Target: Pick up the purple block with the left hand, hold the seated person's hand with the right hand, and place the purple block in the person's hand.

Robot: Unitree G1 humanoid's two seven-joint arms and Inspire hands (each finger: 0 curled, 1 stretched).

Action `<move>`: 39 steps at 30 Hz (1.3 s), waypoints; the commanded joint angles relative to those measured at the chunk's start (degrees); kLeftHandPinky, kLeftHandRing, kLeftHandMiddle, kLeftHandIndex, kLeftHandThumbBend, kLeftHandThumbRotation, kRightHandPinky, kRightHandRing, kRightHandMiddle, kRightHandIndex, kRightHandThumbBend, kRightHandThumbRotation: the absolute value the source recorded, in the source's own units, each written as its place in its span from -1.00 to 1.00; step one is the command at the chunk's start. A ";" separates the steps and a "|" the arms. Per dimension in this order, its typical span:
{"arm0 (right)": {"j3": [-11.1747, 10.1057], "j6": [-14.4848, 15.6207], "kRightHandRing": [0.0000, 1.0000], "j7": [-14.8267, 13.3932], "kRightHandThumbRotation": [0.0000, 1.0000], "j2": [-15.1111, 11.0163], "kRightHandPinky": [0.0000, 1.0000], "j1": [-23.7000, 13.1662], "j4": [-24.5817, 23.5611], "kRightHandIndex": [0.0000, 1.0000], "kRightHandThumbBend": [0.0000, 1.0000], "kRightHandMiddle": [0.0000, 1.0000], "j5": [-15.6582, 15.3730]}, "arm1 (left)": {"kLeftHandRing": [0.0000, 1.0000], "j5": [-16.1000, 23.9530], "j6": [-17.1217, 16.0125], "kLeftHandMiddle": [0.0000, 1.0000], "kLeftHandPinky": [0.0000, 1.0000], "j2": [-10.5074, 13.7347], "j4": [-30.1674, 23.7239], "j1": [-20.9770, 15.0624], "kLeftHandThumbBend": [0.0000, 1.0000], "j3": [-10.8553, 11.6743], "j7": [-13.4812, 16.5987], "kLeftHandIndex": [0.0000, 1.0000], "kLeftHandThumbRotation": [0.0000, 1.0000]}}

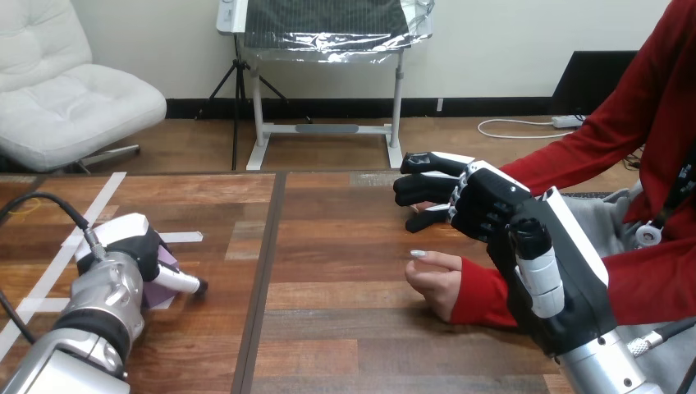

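The head camera is looking forward and down across the wooden table (328, 328), whose top is filling the lower half of the frame and running off its left and bottom edges. The camera is sitting high and close behind the robot's arms. The left hand (131, 242) is showing large at the lower left and the right hand (501, 213) right of centre. The person's hand (439, 283) is lying just below that hand.
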 commanded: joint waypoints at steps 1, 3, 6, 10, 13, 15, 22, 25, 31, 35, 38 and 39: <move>-0.81 -1.00 0.43 -0.75 1.00 0.13 0.20 -2.13 -1.81 0.50 0.86 0.44 0.17 | 0.50 1.04 -0.07 0.55 0.25 1.60 -1.23 -5.19 0.61 -0.91 -1.80 0.56 -0.32; -0.79 -0.63 0.43 -0.67 1.00 0.06 0.20 -2.08 -1.98 0.50 0.87 0.44 0.35 | 0.47 1.03 -0.05 0.53 0.21 1.70 -1.22 -5.39 0.63 -0.89 -2.36 0.55 -0.35; -0.76 -0.34 0.43 -0.59 1.00 0.01 0.20 -2.07 -2.10 0.51 0.88 0.44 0.55 | 0.46 0.94 0.14 0.52 0.14 1.78 -1.12 -5.62 0.65 -0.80 -2.97 0.54 -0.41; -0.79 -0.37 0.43 -0.67 1.00 0.05 0.20 -2.03 -2.09 0.51 0.89 0.45 0.49 | 0.48 1.38 0.42 0.54 0.15 1.90 -1.13 -5.98 0.67 -1.25 -3.76 0.55 -0.44; -0.81 -0.76 0.44 -0.46 1.00 -0.01 0.21 -2.26 -1.71 0.52 0.88 0.45 0.52 | 0.51 1.93 0.88 0.58 0.18 2.21 -1.05 -6.52 0.67 -1.79 -4.67 0.58 -0.50; -0.81 -0.80 0.44 -0.45 1.00 0.00 0.21 -2.32 -1.63 0.52 0.88 0.45 0.53 | 0.51 2.23 0.93 0.59 0.18 2.37 -1.06 -6.71 0.67 -2.06 -4.93 0.58 -0.53; -0.81 -0.41 0.45 -0.57 1.00 -0.01 0.22 -2.26 -1.81 0.52 0.90 0.45 0.51 | 0.36 2.99 0.43 0.47 -0.01 2.65 -1.23 -6.74 0.51 -2.23 -4.84 0.42 -0.70; -0.76 -0.30 0.45 -0.67 1.00 0.02 0.22 -2.28 -1.94 0.52 0.90 0.45 0.41 | 0.34 3.08 0.58 0.46 -0.03 2.68 -1.29 -6.87 0.44 -2.38 -4.83 0.39 -0.77; -0.75 -0.28 0.45 -0.66 1.00 0.01 0.22 -2.27 -1.99 0.52 0.90 0.45 0.43 | 0.30 2.86 0.73 0.42 -0.09 2.70 -1.41 -6.90 0.29 -2.25 -4.44 0.33 -0.94; -0.70 -0.17 0.45 -0.71 1.00 0.08 0.22 -2.31 -2.05 0.52 0.90 0.45 0.45 | 0.28 2.51 0.64 0.41 -0.12 2.78 -1.44 -6.91 0.28 -1.90 -4.34 0.32 -0.98; -0.72 -0.17 0.44 -0.67 1.00 0.03 0.22 -2.31 -2.01 0.52 0.90 0.45 0.45 | 0.27 2.47 0.81 0.41 -0.14 2.81 -1.46 -7.02 0.29 -1.88 -4.43 0.31 -0.99; -0.73 -0.06 0.44 -0.76 1.00 0.02 0.22 -2.28 -2.09 0.52 0.90 0.45 0.35 | 0.25 2.46 0.86 0.40 -0.15 2.82 -1.45 -7.04 0.29 -1.86 -4.43 0.31 -0.99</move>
